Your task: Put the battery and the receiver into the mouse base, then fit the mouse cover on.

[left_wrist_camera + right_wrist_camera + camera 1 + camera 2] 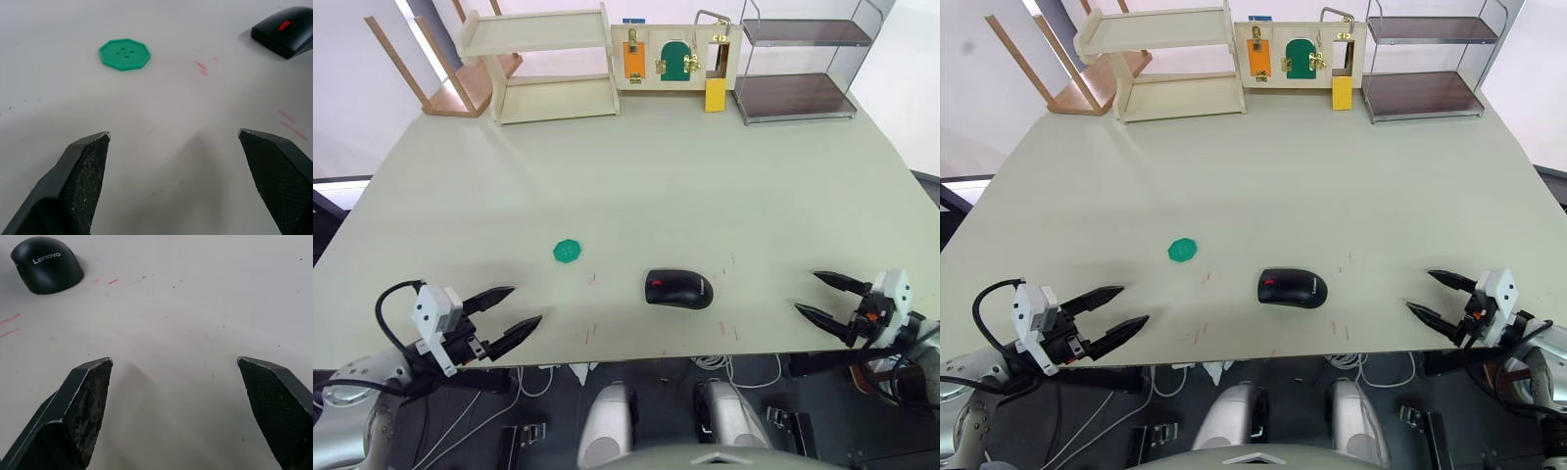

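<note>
A black mouse [678, 290] lies near the middle of the table's front, between my two arms. Its smooth mouse cover [48, 264], with a white logo, sits on the mouse base [286, 32], where a red wheel shows at the front. The battery and the receiver are out of view. My left gripper [526, 304] hovers open over bare table to the mouse's left, with nothing between its fingers [85, 171]. My right gripper [806, 292] stands open and holds nothing to the mouse's right, well apart from it.
A green button-like disc [568, 251] lies left of the mouse, ahead of my left gripper. At the far edge stand a wooden shelf [548, 64], a latch board [671, 57] and a metal rack [798, 69]. The table's front edge [636, 357] runs just below both grippers.
</note>
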`<action>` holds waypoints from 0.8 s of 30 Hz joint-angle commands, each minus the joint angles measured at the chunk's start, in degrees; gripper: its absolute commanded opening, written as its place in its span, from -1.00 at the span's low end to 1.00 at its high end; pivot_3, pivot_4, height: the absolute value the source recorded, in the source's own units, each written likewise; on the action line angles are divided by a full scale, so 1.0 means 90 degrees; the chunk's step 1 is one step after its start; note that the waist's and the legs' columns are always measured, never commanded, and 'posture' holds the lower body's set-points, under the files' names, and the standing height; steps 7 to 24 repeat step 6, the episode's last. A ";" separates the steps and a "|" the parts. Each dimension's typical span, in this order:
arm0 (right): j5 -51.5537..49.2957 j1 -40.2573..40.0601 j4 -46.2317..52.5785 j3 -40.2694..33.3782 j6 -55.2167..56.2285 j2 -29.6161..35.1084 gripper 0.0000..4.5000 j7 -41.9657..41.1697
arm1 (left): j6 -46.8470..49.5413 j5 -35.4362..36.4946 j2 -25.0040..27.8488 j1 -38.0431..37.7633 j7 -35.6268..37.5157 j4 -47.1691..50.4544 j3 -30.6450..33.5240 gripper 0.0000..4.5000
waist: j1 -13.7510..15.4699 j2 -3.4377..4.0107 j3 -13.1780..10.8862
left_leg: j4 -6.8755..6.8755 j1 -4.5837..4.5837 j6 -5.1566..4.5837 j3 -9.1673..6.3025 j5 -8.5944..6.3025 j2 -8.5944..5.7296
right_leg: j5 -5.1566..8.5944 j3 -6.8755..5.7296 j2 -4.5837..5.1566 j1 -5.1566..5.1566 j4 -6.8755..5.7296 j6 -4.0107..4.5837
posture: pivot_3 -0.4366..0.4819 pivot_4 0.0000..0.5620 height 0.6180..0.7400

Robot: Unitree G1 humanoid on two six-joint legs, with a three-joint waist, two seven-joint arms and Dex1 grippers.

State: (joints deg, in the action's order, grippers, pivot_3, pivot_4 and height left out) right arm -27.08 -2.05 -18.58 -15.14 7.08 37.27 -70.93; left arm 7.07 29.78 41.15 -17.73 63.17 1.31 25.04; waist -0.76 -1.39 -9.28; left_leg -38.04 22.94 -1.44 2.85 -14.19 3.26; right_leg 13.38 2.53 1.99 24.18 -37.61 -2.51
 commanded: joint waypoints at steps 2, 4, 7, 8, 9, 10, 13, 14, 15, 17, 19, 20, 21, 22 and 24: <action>-0.0163 -0.0049 0.0047 -0.0284 0.0165 0.0112 0.97 -0.0166 | -0.0248 -0.0069 0.0095 0.0070 0.0030 0.0000 0.0173 1.00 | 0.0001 0.0001 0.0000 | 0.0000 0.0004 0.0000 0.0001 0.0000 0.0000 | 0.0000 0.0001 0.0001 0.0000 0.0000 0.0000 | -0.05 -0.47 1.00; -0.0215 -0.0073 0.0084 -0.0294 0.0116 0.0107 0.97 -0.0247 | -0.0247 -0.0067 0.0089 0.0051 0.0055 0.0039 0.0142 1.00 | 0.0001 0.0000 0.0000 | 0.0000 0.0004 0.0000 0.0001 0.0000 0.0001 | 0.0000 0.0002 0.0002 0.0000 0.0000 0.0000 | -0.05 -0.47 1.00; -0.0276 -0.0131 0.0151 -0.0301 0.0052 0.0104 0.97 -0.0325 | -0.0337 -0.0139 0.0104 0.0011 0.0066 0.0102 0.0111 1.00 | 0.0000 0.0001 0.0000 | 0.0001 0.0004 0.0000 0.0001 0.0000 0.0001 | 0.0000 0.0003 0.0002 0.0000 -0.0001 0.0000 | -0.05 -0.47 1.00; -0.0276 -0.0131 0.0151 -0.0301 0.0052 0.0104 0.97 -0.0325 | -0.0337 -0.0139 0.0104 0.0011 0.0066 0.0102 0.0111 1.00 | 0.0000 0.0001 0.0000 | 0.0001 0.0004 0.0000 0.0001 0.0000 0.0001 | 0.0000 0.0003 0.0002 0.0000 -0.0001 0.0000 | -0.05 -0.47 1.00; -0.0276 -0.0131 0.0151 -0.0301 0.0052 0.0104 0.97 -0.0325 | -0.0337 -0.0139 0.0104 0.0011 0.0066 0.0102 0.0111 1.00 | 0.0000 0.0001 0.0000 | 0.0001 0.0004 0.0000 0.0001 0.0000 0.0001 | 0.0000 0.0003 0.0002 0.0000 -0.0001 0.0000 | -0.05 -0.47 1.00; -0.0276 -0.0131 0.0151 -0.0301 0.0052 0.0104 0.97 -0.0325 | -0.0337 -0.0139 0.0104 0.0011 0.0066 0.0102 0.0111 1.00 | 0.0000 0.0001 0.0000 | 0.0001 0.0004 0.0000 0.0001 0.0000 0.0001 | 0.0000 0.0003 0.0002 0.0000 -0.0001 0.0000 | -0.05 -0.47 1.00; -0.0276 -0.0131 0.0151 -0.0301 0.0052 0.0104 0.97 -0.0325 | -0.0337 -0.0139 0.0104 0.0011 0.0066 0.0102 0.0111 1.00 | 0.0000 0.0001 0.0000 | 0.0001 0.0004 0.0000 0.0001 0.0000 0.0001 | 0.0000 0.0003 0.0002 0.0000 -0.0001 0.0000 | -0.05 -0.47 1.00; -0.0276 -0.0131 0.0151 -0.0301 0.0052 0.0104 0.97 -0.0325 | -0.0337 -0.0139 0.0104 0.0011 0.0066 0.0102 0.0111 1.00 | 0.0000 0.0001 0.0000 | 0.0001 0.0004 0.0000 0.0001 0.0000 0.0001 | 0.0000 0.0003 0.0002 0.0000 -0.0001 0.0000 | -0.05 -0.47 1.00; -0.0276 -0.0131 0.0151 -0.0301 0.0052 0.0104 0.97 -0.0325 | -0.0337 -0.0139 0.0104 0.0011 0.0066 0.0102 0.0111 1.00 | 0.0000 0.0001 0.0000 | 0.0001 0.0004 0.0000 0.0001 0.0000 0.0001 | 0.0000 0.0003 0.0002 0.0000 -0.0001 0.0000 | -0.05 -0.47 1.00; -0.0276 -0.0131 0.0151 -0.0301 0.0052 0.0104 0.97 -0.0325 | -0.0337 -0.0139 0.0104 0.0011 0.0066 0.0102 0.0111 1.00 | 0.0000 0.0001 0.0000 | 0.0001 0.0004 0.0000 0.0001 0.0000 0.0001 | 0.0000 0.0003 0.0002 0.0000 -0.0001 0.0000 | -0.05 -0.47 1.00; -0.0276 -0.0131 0.0151 -0.0301 0.0052 0.0104 0.97 -0.0325 | -0.0337 -0.0139 0.0104 0.0011 0.0066 0.0102 0.0111 1.00 | 0.0000 0.0001 0.0000 | 0.0001 0.0004 0.0000 0.0001 0.0000 0.0001 | 0.0000 0.0003 0.0002 0.0000 -0.0001 0.0000 | -0.05 -0.47 1.00; -0.0276 -0.0131 0.0151 -0.0301 0.0052 0.0104 0.97 -0.0325 | -0.0337 -0.0139 0.0104 0.0011 0.0066 0.0102 0.0111 1.00 | 0.0000 0.0001 0.0000 | 0.0001 0.0004 0.0000 0.0001 0.0000 0.0001 | 0.0000 0.0003 0.0002 0.0000 -0.0001 0.0000 | -0.05 -0.47 1.00; -0.0276 -0.0131 0.0151 -0.0301 0.0052 0.0104 0.97 -0.0325 | -0.0337 -0.0139 0.0104 0.0011 0.0066 0.0102 0.0111 1.00 | 0.0000 0.0001 0.0000 | 0.0001 0.0004 0.0000 0.0001 0.0000 0.0001 | 0.0000 0.0003 0.0002 0.0000 -0.0001 0.0000 | -0.05 -0.47 1.00; -0.0276 -0.0131 0.0151 -0.0301 0.0052 0.0104 0.97 -0.0325 | -0.0337 -0.0139 0.0104 0.0011 0.0066 0.0102 0.0111 1.00 | 0.0000 0.0001 0.0000 | 0.0001 0.0004 0.0000 0.0001 0.0000 0.0001 | 0.0000 0.0003 0.0002 0.0000 -0.0001 0.0000 | -0.05 -0.47 1.00; -0.0276 -0.0131 0.0151 -0.0301 0.0052 0.0104 0.97 -0.0325 | -0.0337 -0.0139 0.0104 0.0011 0.0066 0.0102 0.0111 1.00 | 0.0000 0.0001 0.0000 | 0.0001 0.0004 0.0000 0.0001 0.0000 0.0001 | 0.0000 0.0003 0.0002 0.0000 -0.0001 0.0000 | -0.05 -0.47 1.00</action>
